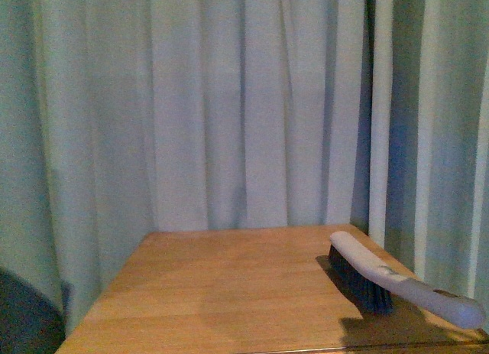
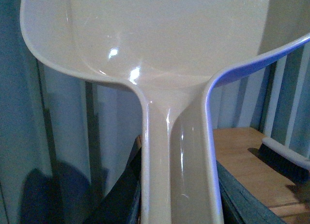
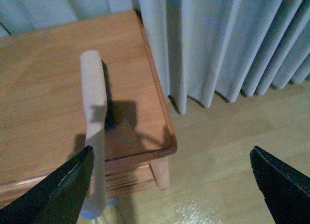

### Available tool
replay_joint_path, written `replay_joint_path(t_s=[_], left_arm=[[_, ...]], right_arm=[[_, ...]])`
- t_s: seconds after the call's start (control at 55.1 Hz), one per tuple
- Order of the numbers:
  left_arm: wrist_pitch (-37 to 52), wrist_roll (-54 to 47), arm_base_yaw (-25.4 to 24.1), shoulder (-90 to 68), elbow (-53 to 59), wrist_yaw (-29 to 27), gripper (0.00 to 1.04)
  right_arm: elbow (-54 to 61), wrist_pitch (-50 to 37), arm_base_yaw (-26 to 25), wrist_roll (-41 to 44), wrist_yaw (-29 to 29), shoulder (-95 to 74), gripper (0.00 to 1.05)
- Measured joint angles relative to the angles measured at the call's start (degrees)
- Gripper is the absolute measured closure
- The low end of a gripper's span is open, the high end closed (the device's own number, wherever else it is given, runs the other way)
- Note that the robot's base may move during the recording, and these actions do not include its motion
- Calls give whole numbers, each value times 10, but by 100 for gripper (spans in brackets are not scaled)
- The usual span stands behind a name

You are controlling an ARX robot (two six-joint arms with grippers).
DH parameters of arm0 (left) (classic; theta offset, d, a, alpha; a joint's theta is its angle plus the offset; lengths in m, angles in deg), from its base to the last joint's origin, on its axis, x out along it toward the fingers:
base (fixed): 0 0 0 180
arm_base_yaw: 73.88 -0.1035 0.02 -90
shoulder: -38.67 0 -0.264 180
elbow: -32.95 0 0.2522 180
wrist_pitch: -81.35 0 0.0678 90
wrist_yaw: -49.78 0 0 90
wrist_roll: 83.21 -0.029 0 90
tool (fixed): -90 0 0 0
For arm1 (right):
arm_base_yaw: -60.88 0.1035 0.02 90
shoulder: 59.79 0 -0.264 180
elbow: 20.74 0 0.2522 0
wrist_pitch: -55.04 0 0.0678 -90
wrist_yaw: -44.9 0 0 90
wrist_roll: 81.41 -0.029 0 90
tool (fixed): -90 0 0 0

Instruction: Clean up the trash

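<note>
Front view: the brush (image 1: 397, 278) lies at the right edge of the bench (image 1: 214, 293), and I see no paper wad on it. Left wrist view: my left fingers (image 2: 120, 197) look clamped on the dustpan (image 2: 164, 50) handle. Right wrist view: my right fingers (image 3: 60, 187) stand wide apart above the brush, not yet gripping it. I see no wad in any view, and I judge sweeping not yet begun.

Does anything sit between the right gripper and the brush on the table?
Nothing visible does. The open right gripper hangs near the brush, whose handle passes beside one finger. No trash shows. The left gripper holds a dustpan.
</note>
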Motion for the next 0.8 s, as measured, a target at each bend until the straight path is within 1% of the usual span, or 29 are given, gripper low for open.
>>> replay_joint_path(t_s=[0.181,0.254,0.345,0.544,0.798], left_arm=[[0,0,0,0,0,0,79],[0,0,0,0,0,0,79],[0,0,0,0,0,0,79],[0,0,0,0,0,0,79],[0,0,0,0,0,0,79]], right_arm=[[-81,57,1,-70,-45,-115,7],[-104,62,6,-109,-59,-163,7],[-118,62,13,-136,-68,-196,7],[-136,55,35,-173,-86,-248,7],[-138,52,47,-179,-86,-267,7]])
